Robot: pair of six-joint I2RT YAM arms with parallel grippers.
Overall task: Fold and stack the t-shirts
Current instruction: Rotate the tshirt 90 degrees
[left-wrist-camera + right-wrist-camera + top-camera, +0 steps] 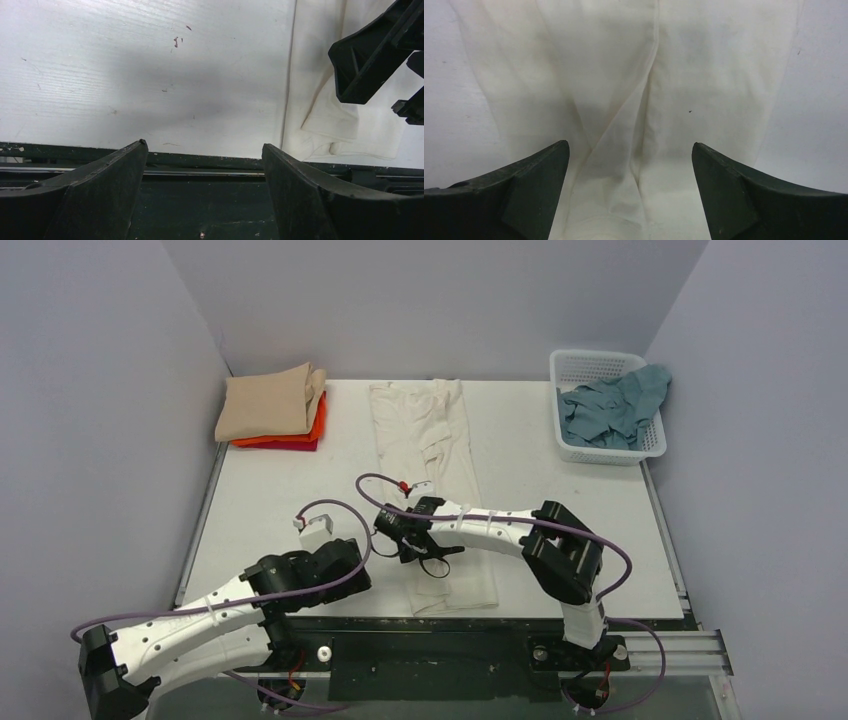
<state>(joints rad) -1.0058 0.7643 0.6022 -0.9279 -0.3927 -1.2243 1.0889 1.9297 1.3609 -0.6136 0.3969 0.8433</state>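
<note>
The cream-white t-shirt (430, 440) lies folded into a long strip down the middle of the table. It also shows in the right wrist view (624, 90) and at the right of the left wrist view (345, 125). My right gripper (430, 560) hovers open and empty over the strip's near part (630, 150). My left gripper (352, 580) is open and empty (205, 150) at the table's near edge, left of the strip. Tan (268, 405), orange (312, 426) and red (296, 445) shirts lie folded in a stack at the back left. The teal-blue shirt (612, 410) is crumpled in the basket.
The white lattice basket (592, 364) stands at the back right. A dark metal rail (210, 165) runs along the table's near edge under my left gripper. The right gripper's black body (372, 60) shows in the left wrist view. Grey walls enclose the table.
</note>
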